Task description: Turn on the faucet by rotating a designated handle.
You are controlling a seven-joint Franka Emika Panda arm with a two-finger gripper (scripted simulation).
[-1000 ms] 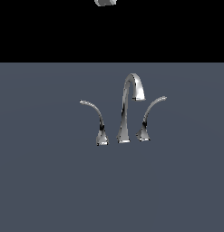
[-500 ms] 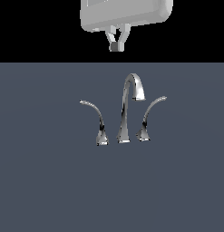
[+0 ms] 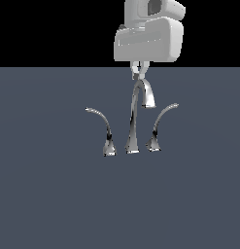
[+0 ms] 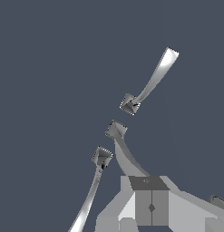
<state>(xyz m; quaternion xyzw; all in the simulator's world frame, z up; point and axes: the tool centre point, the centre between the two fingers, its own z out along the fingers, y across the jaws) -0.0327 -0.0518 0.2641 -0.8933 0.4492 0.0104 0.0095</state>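
A bare simulated test scene, not a furnished room: a chrome three-piece faucet (image 3: 133,121) stands alone near the middle of a flat, featureless slate-grey floor (image 3: 43,204) that meets a pure black void at a straight far edge. No walls, sink or fittings surround it. The uniform shading and blocky white robot arm (image 3: 150,34) mark a rendered environment.

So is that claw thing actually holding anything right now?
No, nothing is held. The gripper hangs just above the spout's arch; the handle stands untouched.
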